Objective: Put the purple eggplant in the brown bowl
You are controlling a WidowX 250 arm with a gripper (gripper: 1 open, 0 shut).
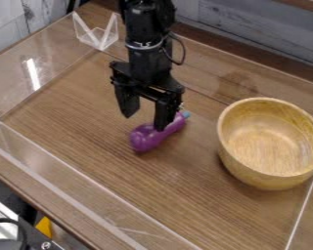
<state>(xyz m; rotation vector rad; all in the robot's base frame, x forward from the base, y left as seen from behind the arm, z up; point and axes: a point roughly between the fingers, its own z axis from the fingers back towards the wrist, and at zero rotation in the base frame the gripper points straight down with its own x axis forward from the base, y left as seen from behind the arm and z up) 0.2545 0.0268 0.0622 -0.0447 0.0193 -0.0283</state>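
The purple eggplant (156, 136) lies on the wooden table, stem end pointing up-right toward the back. My black gripper (146, 110) hangs directly over it with its two fingers spread wide, one finger (126, 104) left of the eggplant and the other over its upper part, partly hiding it. Nothing is held between the fingers. The brown bowl (303, 166) stands empty to the right of the eggplant, a short gap away.
Clear acrylic walls (42, 166) border the table at the left and front. A clear bracket (94, 34) stands at the back left behind the arm. A grey panelled wall (250, 24) runs along the back.
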